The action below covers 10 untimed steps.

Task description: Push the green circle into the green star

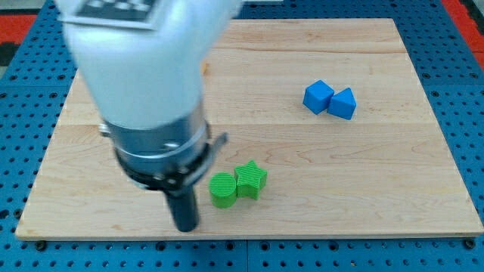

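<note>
Green circle [222, 190] sits low on the counter [393, 181], and every place below is given from it. Touching it on the view's right is the green star [251, 180]; the two faces meet with no gap that I can make out. My tip [186, 227] stands just beside the circle, toward the view's left and a little toward the bottom, apart from it rather than touching. This tool is a plain rod: it has nothing that opens or closes, and it has hold of nothing. Well away, up and to the view's right of the circle, lie a blue cube [318, 97] and a second blue block [342, 103], wedge-like in shape, touching each other and clear of the work.

As I judge it, the push is at its last stage or already done, since circle and star are in contact. If firmer contact is wanted, the next move calls for a short slide toward the view's right and slightly up, through the circle's middle, so that the circle presses on the star without glancing off. An off-centre push could turn the pair or split it.
</note>
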Tool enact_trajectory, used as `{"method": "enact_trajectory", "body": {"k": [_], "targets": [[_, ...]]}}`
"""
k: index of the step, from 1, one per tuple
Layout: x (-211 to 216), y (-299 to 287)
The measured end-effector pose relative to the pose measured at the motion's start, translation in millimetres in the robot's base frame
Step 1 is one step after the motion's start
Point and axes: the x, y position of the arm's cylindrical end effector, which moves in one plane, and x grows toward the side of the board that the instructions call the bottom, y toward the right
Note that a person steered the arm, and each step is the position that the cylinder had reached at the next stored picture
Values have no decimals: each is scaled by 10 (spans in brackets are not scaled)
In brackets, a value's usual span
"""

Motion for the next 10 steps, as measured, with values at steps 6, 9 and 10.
{"method": "enact_trajectory", "body": {"k": [6, 9, 10], "targets": [[-744, 2255], [-352, 1239], [-829, 1008]]}}
